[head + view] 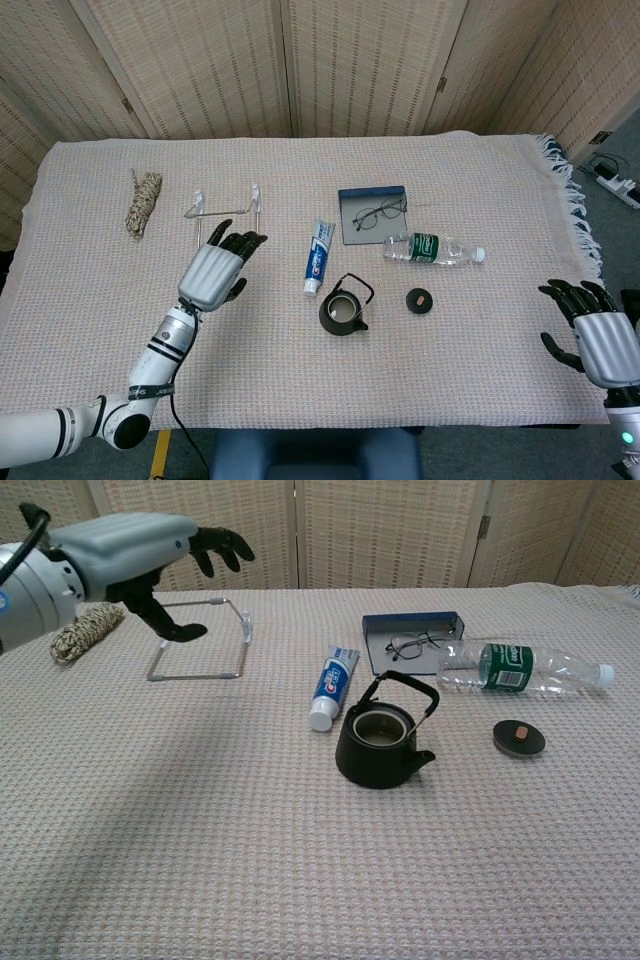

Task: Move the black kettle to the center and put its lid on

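The black kettle (341, 311) (382, 744) stands upright and lidless near the table's middle, its handle raised. Its round black lid (420, 300) (519, 738) lies flat on the cloth to the kettle's right, apart from it. My left hand (213, 271) (150, 552) hovers well to the left of the kettle, fingers spread, holding nothing. My right hand (595, 335) shows at the table's right edge in the head view only, fingers apart and empty.
A toothpaste tube (317, 256) lies just left of the kettle. A plastic bottle (436, 248) and a blue tray with glasses (372, 214) sit behind it. A wire stand (226, 217) and a rope bundle (144, 200) are at the far left.
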Tool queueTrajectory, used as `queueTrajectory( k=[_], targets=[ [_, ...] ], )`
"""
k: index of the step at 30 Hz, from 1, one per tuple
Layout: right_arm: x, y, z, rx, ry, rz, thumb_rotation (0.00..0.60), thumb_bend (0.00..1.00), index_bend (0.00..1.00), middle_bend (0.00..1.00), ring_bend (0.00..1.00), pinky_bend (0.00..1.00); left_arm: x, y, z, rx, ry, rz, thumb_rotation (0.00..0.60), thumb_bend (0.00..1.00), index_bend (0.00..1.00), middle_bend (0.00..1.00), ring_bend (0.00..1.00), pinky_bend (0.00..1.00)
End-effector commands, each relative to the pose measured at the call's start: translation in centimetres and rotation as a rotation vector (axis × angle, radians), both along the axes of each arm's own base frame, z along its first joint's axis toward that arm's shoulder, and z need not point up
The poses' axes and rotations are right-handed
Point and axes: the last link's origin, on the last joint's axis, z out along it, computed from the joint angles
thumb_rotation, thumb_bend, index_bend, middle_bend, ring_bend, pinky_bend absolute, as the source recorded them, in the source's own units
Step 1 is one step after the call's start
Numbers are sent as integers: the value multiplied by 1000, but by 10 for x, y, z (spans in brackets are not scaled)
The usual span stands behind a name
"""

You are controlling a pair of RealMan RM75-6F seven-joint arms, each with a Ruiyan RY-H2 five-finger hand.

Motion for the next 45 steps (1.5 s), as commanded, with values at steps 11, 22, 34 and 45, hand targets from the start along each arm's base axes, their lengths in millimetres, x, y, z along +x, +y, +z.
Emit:
queueTrajectory(
  k=[11,22,34,45],
  targets=[
    [27,-33,-38,190,96,40,600,319,148,180,266,194,-101,-35,56,143,-31,131,600,312,176,193,236,64],
    [63,-95,-98,341,201,94,600,319,147,157,694,593,-125,-61,78,194,-49,161,600,313,177,194,236,64],
    [72,-132,-150,464,261,39,600,319,150,184,785,739,-133,-73,88,203,-44,182,600,312,179,194,236,60],
    [74,-131,-168,476,292,42,600,319,205,248,808,758,-136,-77,91,208,-55,188,600,311,171,194,233,54]
  ],
)
